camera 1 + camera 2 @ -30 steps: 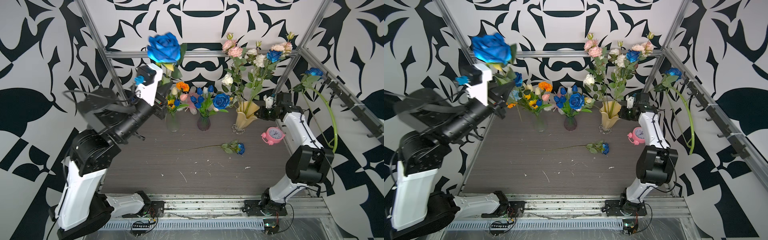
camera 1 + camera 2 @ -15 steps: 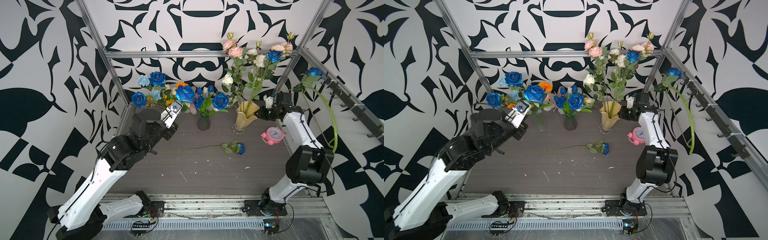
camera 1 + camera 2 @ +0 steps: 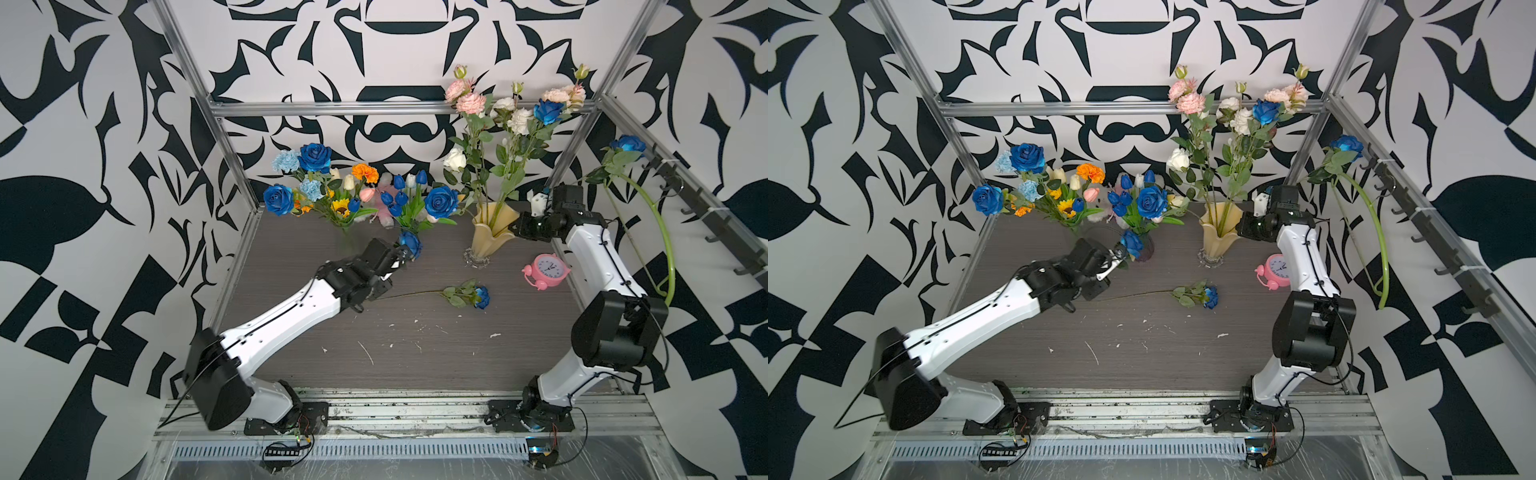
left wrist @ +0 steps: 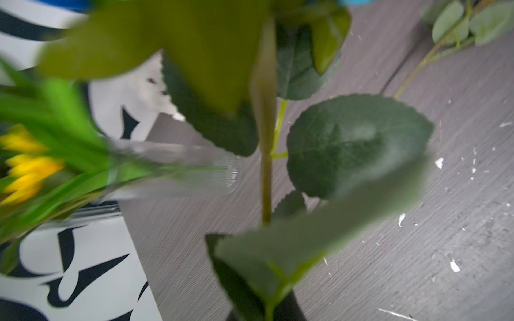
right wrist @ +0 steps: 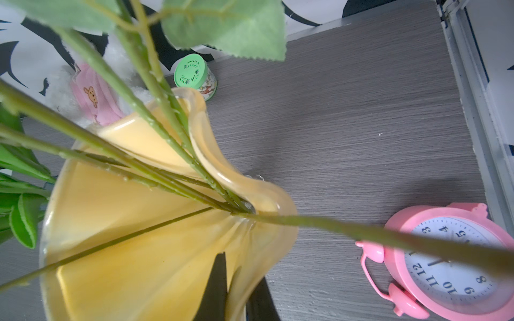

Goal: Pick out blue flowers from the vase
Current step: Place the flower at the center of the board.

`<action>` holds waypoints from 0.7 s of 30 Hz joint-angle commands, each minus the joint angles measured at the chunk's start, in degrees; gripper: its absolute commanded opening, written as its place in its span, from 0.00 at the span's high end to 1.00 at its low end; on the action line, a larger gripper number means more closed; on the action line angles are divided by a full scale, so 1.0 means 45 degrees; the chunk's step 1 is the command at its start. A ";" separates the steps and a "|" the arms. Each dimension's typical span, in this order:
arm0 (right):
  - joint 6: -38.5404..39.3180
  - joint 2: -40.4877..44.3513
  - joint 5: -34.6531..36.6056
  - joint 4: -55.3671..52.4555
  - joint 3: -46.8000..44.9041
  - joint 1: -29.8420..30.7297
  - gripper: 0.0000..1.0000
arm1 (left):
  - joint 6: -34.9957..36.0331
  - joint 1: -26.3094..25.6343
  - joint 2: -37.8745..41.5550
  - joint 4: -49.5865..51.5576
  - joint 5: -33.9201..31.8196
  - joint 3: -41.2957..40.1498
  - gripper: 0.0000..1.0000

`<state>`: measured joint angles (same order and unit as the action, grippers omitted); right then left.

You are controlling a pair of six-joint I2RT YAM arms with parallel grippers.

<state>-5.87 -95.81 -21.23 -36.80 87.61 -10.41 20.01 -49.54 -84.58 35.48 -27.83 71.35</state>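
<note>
While left gripper [image 3: 400, 254] clenches blue rose [image 3: 410, 243], bloom toward 1 o'clock, table rose [image 3: 481, 297] lies 4 o'clock; right gripper [image 3: 516, 227] pinches vase [image 3: 490, 240].

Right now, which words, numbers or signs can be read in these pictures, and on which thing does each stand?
"3", "4", "5", "8", "9", "10", "11", "12": hour numbers on the face of the pink alarm clock, right wrist view; a green stem hides the rest.
Green tin: pictures only, no words readable.
Both top views: the clock's numbers are too small to read.
</note>
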 commanded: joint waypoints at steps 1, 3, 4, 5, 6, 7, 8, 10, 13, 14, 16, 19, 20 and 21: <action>0.0050 0.0136 0.0034 0.0213 -0.0080 -0.0039 1.00 | 0.0736 -0.0275 -0.1362 -0.1224 0.0402 0.0624 1.00; 0.0015 0.0100 0.0003 0.0227 -0.0039 -0.0043 1.00 | 0.0897 -0.0367 -0.2411 -0.1378 0.0734 0.1314 1.00; 0.0012 0.0117 -0.0008 0.0228 -0.0018 -0.0035 1.00 | 0.0991 -0.0440 -0.2979 -0.1400 0.0863 0.1718 1.00; 0.0005 0.0134 -0.0008 0.0226 -0.0017 -0.0047 1.00 | 0.1100 -0.0502 -0.3480 -0.1391 0.0943 0.2025 1.00; 0.0014 0.0157 0.0008 0.0242 -0.0026 -0.0046 1.00 | 0.1213 -0.0580 -0.4036 -0.1391 0.1041 0.2455 1.00; -0.0001 0.0174 0.0021 0.0247 -0.0017 -0.0049 1.00 | 0.1299 -0.0656 -0.4546 -0.1401 0.1169 0.2827 1.00; 0.0006 0.0192 0.0042 0.0239 -0.0017 -0.0046 1.00 | 0.1335 -0.0717 -0.4961 -0.1405 0.1314 0.3168 1.00; 0.0054 0.0217 0.0090 0.0228 -0.0019 -0.0044 1.00 | 0.1431 -0.0909 -0.5742 -0.1426 0.1598 0.3893 1.00; 0.0061 0.0253 0.0111 0.0228 -0.0073 -0.0041 1.00 | 0.1572 -0.1042 -0.6626 -0.1907 0.1604 0.4577 1.00; 0.0071 0.0256 0.0113 0.0242 -0.0103 -0.0037 1.00 | 0.1595 -0.1052 -0.6897 -0.1903 0.1605 0.4826 1.00; 0.0044 0.0236 0.0090 0.0270 -0.0139 -0.0046 1.00 | 0.1729 -0.1071 -0.7548 -0.1870 0.1600 0.5378 1.00; 0.0073 0.0199 0.0082 0.0288 -0.0163 -0.0049 1.00 | 0.2012 -0.1138 -0.8243 -0.1993 0.1475 0.5971 1.00; 0.0073 0.0196 0.0099 0.0286 -0.0144 -0.0049 1.00 | 0.2056 -0.1140 -0.8392 -0.2038 0.1473 0.6090 1.00; 0.0072 0.0197 0.0109 0.0286 -0.0138 -0.0048 1.00 | 0.2074 -0.1140 -0.8517 -0.2117 0.1485 0.6182 1.00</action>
<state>-6.04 -95.81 -21.21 -36.73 87.57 -10.41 27.99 -54.57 -121.32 27.09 -21.76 97.23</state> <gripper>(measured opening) 0.078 0.059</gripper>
